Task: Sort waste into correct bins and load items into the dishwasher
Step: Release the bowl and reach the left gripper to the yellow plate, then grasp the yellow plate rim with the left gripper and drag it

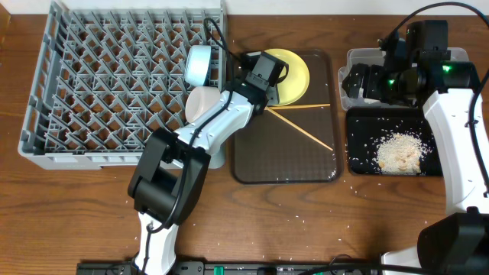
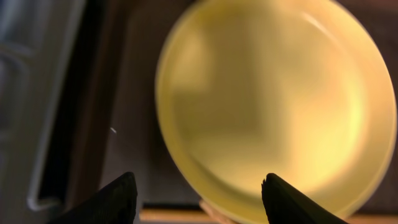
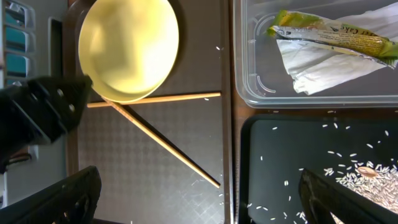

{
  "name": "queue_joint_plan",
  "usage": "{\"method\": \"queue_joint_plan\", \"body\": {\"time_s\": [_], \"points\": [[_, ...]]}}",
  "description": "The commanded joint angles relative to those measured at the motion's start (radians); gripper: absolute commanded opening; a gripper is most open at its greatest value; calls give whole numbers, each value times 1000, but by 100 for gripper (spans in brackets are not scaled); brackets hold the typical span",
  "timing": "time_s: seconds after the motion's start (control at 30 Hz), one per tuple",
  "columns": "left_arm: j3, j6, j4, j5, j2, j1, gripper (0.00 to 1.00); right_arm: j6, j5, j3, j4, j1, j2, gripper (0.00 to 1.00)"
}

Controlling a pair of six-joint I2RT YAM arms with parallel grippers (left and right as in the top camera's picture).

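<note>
The round yellow plate point(image 1: 296, 70) lies at the back of the brown tray point(image 1: 260, 164). My left gripper point(image 1: 276, 82) hovers at its left rim. In the left wrist view the plate point(image 2: 273, 99) fills the middle and right of the frame, and the open left gripper point(image 2: 199, 196) straddles its near rim, one finger point(image 2: 292, 202) over the plate and the other off it. Two chopsticks point(image 1: 307, 131) lie on the tray beside the plate. My right gripper point(image 1: 353, 82) is open and empty above the clear tub point(image 1: 355, 55), which holds the wrapper point(image 3: 336, 34) and napkin point(image 3: 323, 65).
The grey dish rack point(image 1: 114, 84) fills the left side, with a light blue bowl point(image 1: 199, 65) and a white bowl point(image 1: 202, 103) at its right edge. The black tray point(image 1: 359, 153) holds a rice pile point(image 1: 399, 153). Loose grains dot the table.
</note>
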Motion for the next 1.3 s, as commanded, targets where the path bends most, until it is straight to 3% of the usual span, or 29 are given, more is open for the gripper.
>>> {"method": "queue_joint_plan", "body": {"time_s": [0.0,0.37,0.63,0.73,0.87,0.9,1.27], "points": [[3,-97,50,-146,45,9,65,-16,3,1,-2,-6,-21,99],[3,-97,158,-159,164,9,55,-18,3,1,-5,-6,-21,99],[2,-98,238,-161,220,3,53,-23,3,0,-8,-6,-21,99],[2,-98,242,-160,249,2,45,-23,3,-1,-8,-6,-21,99],[2,-97,240,-166,251,2,12,-23,3,-1,-8,-6,-21,99],[2,-97,239,-168,250,2,8,-23,3,-1,-8,-6,-21,99],[2,52,220,-168,185,3,7,-23,3,-1,-10,-6,-21,99]]}}
